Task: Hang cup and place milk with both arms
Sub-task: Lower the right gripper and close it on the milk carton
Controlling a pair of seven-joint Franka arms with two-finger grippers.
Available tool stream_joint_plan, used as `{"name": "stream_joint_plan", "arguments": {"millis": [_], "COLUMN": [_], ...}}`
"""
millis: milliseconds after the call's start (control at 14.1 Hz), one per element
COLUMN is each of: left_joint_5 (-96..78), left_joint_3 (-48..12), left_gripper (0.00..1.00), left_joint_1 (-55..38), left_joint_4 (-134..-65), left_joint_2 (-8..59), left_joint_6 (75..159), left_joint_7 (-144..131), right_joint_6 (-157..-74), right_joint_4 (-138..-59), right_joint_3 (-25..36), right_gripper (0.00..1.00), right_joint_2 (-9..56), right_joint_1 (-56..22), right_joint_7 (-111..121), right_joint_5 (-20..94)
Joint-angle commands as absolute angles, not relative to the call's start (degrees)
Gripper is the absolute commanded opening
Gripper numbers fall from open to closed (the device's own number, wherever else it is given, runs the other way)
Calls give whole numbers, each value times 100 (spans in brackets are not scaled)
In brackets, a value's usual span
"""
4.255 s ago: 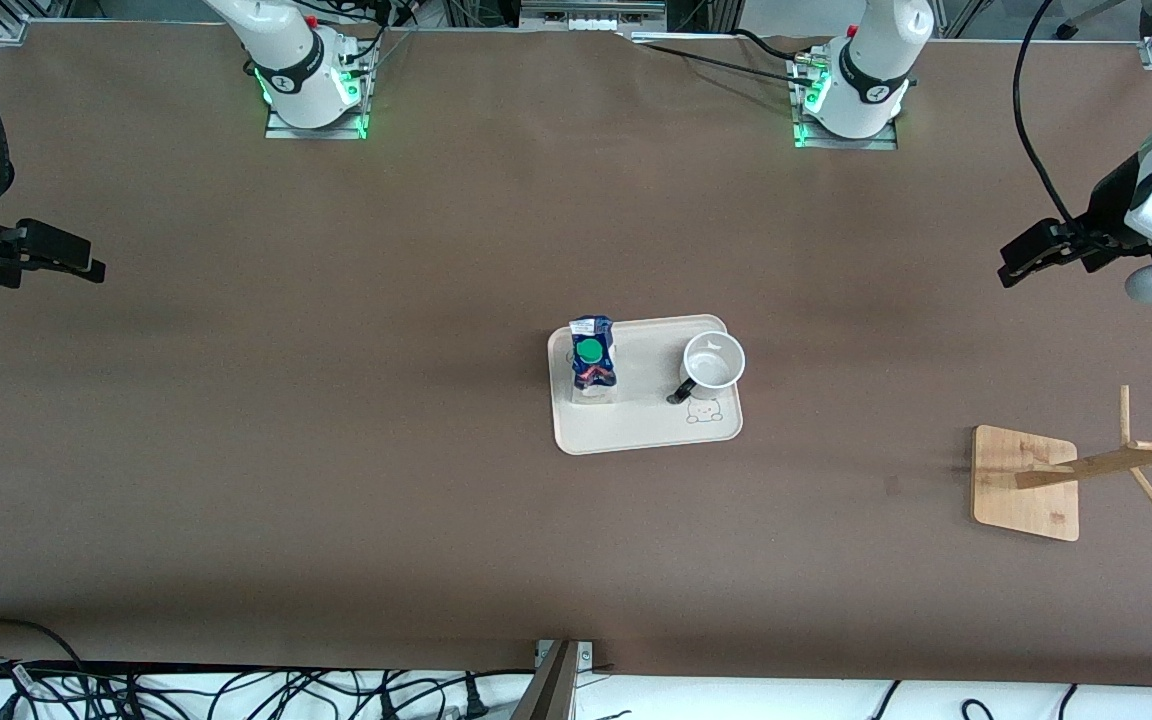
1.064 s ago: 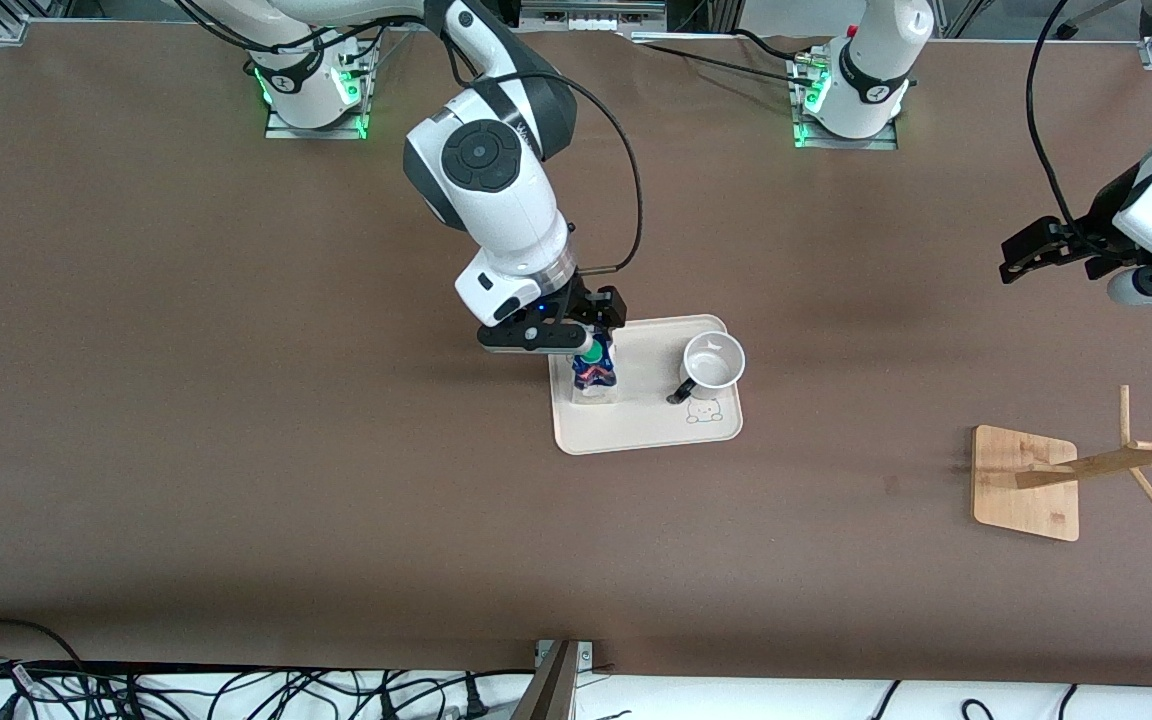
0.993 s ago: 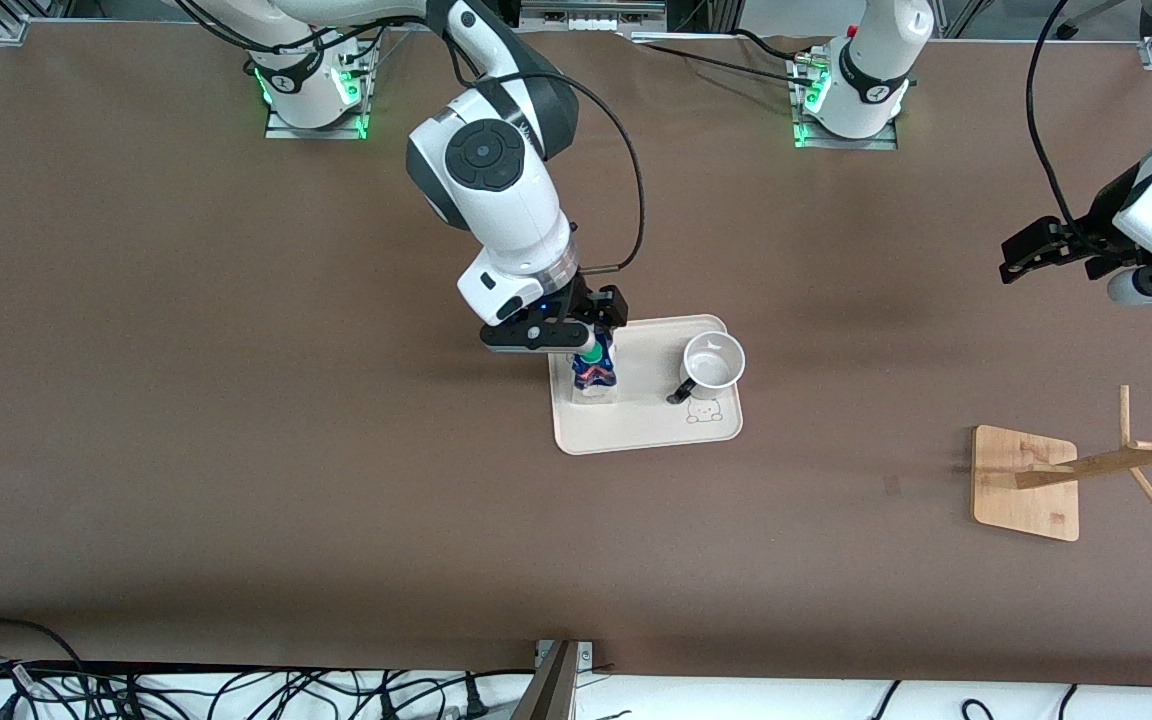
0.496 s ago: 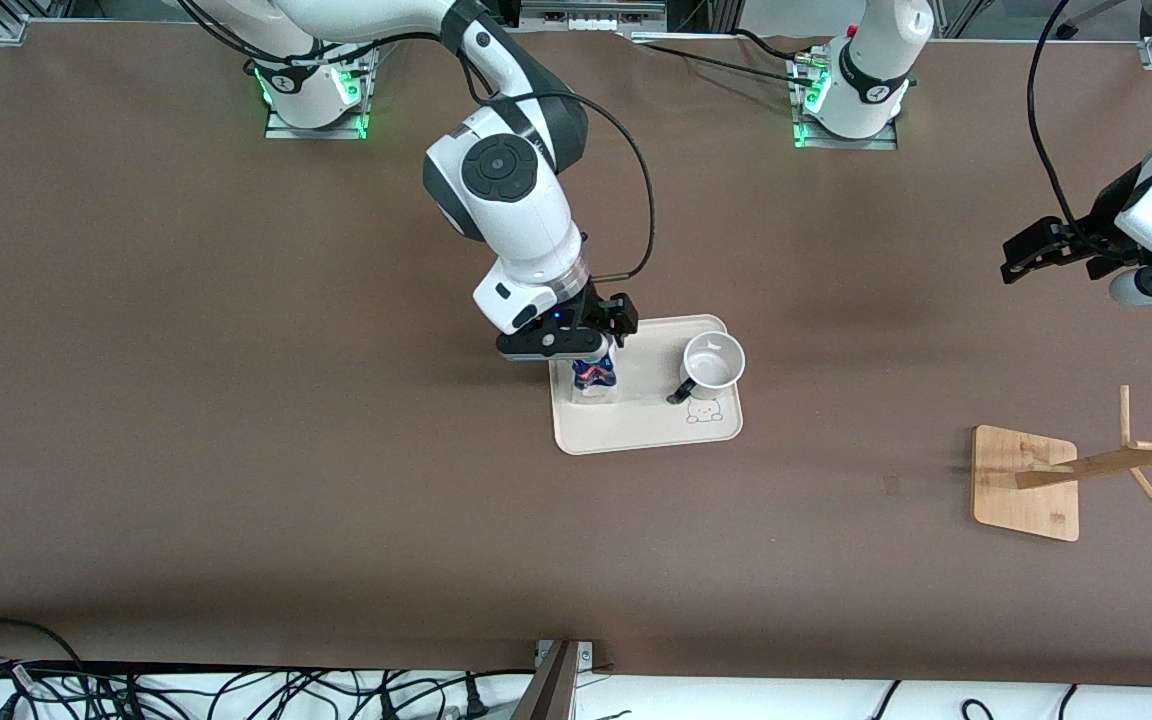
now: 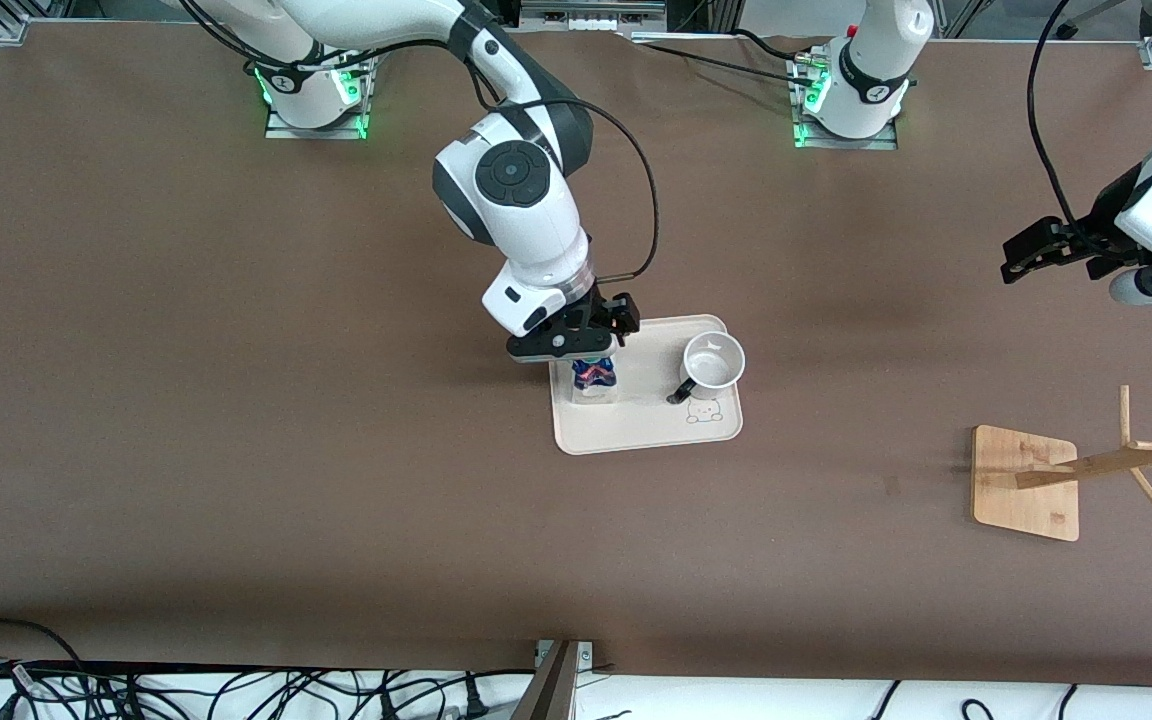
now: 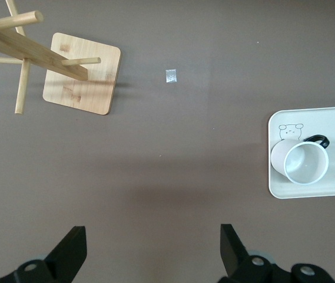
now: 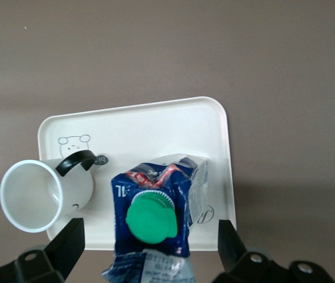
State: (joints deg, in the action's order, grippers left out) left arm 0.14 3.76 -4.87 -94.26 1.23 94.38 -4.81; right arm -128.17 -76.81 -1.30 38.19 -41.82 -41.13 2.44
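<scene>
The milk [image 5: 594,377] stands upright on a cream tray [image 5: 646,432], blue top and green cap [image 7: 151,219] up. The white cup [image 5: 714,361] stands on the same tray beside it, toward the left arm's end, black handle toward the front camera; it also shows in the right wrist view [image 7: 37,194] and the left wrist view [image 6: 299,163]. My right gripper [image 5: 576,345] is open just over the milk's top, its fingers [image 7: 67,240] apart on either side of the carton without touching it. My left gripper [image 5: 1036,250] is open and empty, waiting over bare table at the left arm's end.
A wooden rack [image 5: 1026,484] with pegs on a slanted post stands toward the left arm's end, nearer the front camera than the tray; it also shows in the left wrist view [image 6: 79,82]. A small scrap [image 6: 171,76] lies on the brown table.
The right arm swung in from the table's end, came over the tray and lowered onto the milk, now hiding its cap in the front view. The left arm stayed put.
</scene>
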Motion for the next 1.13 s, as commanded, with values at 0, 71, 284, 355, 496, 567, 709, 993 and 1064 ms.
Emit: {"name": "stream_joint_plan", "arguments": {"millis": [0, 71, 284, 355, 496, 567, 709, 993, 1064], "left_joint_5": [62, 62, 70, 70, 70, 70, 70, 70, 70], "left_joint_3": [378, 378, 369, 360, 352, 352, 352, 352, 352], "left_gripper": [100, 100, 100, 100, 100, 100, 100, 100, 100], "left_joint_1": [-466, -475, -475, -475, -475, -475, -475, -475, -475], "left_joint_4": [-9439, -9439, -9439, -9439, -9439, -9439, -9439, -9448, -9448], "left_joint_2": [88, 88, 97, 97, 97, 97, 97, 97, 97], "left_joint_6": [9431, 9431, 9431, 9431, 9431, 9422, 9413, 9413, 9413], "left_joint_7": [-378, -387, -378, -378, -378, -369, -360, -352, -343], "right_joint_6": [-12955, -12955, -12955, -12955, -12955, -12955, -12955, -12955, -12955], "right_joint_4": [-7682, -7682, -7682, -7682, -7682, -7682, -7682, -7690, -7699], "right_joint_3": [-70, -70, -70, -70, -70, -62, -62, -62, -62], "right_gripper": [100, 100, 100, 100, 100, 100, 100, 100, 100], "right_joint_2": [3885, 3885, 3902, 3902, 3902, 3902, 3911, 3911, 3911], "right_joint_1": [-4245, -4236, -4245, -4245, -4236, -4228, -4219, -4201, -4219], "right_joint_7": [-3999, -3990, -3850, -3850, -3719, -3631, -3464, -3375, -3401], "right_joint_5": [141, 141, 132, 88, -96, -105, -105, -105, -105]}}
